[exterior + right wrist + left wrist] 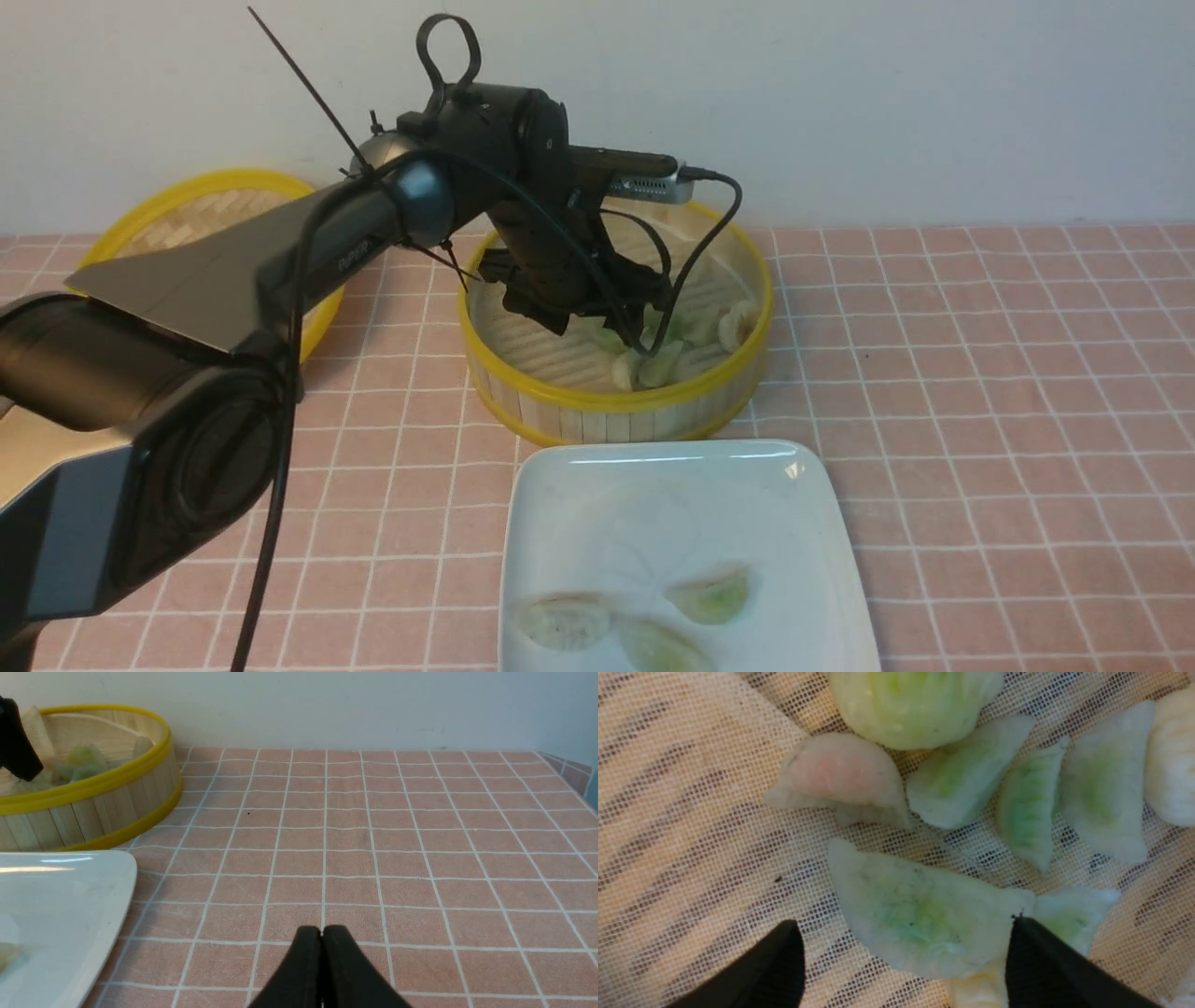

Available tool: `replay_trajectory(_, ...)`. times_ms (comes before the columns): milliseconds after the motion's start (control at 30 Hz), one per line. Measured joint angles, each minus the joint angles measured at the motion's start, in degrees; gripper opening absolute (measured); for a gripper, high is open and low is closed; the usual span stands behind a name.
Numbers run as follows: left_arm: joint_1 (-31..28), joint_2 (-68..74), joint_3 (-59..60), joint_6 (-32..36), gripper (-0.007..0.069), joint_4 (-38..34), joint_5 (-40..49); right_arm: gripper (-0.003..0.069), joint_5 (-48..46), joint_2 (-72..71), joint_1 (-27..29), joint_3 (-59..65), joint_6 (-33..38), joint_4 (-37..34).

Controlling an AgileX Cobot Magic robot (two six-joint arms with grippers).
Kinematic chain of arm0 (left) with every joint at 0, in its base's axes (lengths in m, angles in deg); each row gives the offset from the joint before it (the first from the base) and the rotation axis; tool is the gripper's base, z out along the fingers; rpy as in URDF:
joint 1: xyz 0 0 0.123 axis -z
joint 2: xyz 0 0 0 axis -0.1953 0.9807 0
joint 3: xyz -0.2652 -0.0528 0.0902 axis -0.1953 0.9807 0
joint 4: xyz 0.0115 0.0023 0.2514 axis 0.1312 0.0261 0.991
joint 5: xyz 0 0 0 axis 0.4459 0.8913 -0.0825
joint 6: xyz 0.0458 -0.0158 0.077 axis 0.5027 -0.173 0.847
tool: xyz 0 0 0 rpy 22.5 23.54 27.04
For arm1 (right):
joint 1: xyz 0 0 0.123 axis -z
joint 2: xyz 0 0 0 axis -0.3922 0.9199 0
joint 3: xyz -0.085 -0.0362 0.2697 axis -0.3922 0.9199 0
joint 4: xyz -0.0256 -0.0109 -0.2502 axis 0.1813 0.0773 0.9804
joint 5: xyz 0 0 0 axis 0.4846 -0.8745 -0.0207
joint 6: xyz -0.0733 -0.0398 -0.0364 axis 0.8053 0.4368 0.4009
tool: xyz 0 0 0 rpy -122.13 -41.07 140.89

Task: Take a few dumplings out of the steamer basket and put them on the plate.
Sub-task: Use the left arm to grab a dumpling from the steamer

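The steamer basket [616, 401] stands mid-table with several dumplings [653, 359] on its mesh liner. My left gripper [602, 327] reaches down into it. In the left wrist view the left gripper [903, 924] is open, its black fingers [784, 961] straddling a pale green dumpling [896, 891]; one finger stands clear of it, the other is at its tip. A pinkish dumpling [840, 772] and more green ones [1027, 807] lie beyond. The white plate [672, 495] in front of the basket holds three dumplings [714, 595]. My right gripper [322, 928] is shut and empty over the tablecloth.
The flat woven lid [187, 210] with a yellow rim lies at the back left, behind the left arm. A pink checked cloth [980, 420] covers the table. From the right wrist I see the basket wall [93, 807] and the plate's corner [70, 896].
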Motion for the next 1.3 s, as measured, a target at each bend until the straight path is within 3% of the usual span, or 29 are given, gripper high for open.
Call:
replay_trajectory(267,0.1,2.6,-0.4,-0.1,0.0517,-1.0,-1.4,-0.0015,0.0,0.0,0.0,0.0,0.0,0.0)
replay_trajectory(367,0.1,2.7,-0.5,-0.1,0.0477,-1.1,-1.7,-0.0015,0.0,0.0,0.0,0.0,0.0,0.0)
replay_trajectory(533,0.1,2.7,-0.5,-0.1,0.0291,-1.2,-3.5,-0.0015,0.0,0.0,0.0,0.0,0.0,0.0)
replay_trajectory(600,0.1,2.4,-0.4,-0.1,0.0179,-1.2,-4.3,-0.0015,0.0,0.0,0.0,0.0,0.0,0.0)
replay_trajectory(633,0.1,2.0,-0.4,-0.1,0.0086,-1.2,-4.4,-0.0015,0.0,0.0,0.0,0.0,0.0,0.0)
replay_trajectory(700,0.1,1.5,-0.3,-0.1,0.0041,-1.2,-4.2,-0.0015,0.0,0.0,0.0,0.0,0.0,0.0)
replay_trajectory(1300,0.1,-2.7,-0.1,0.3,0.0034,1.4,2.3,-0.0015,0.0,0.0,0.0,0.0,0.0,0.0)
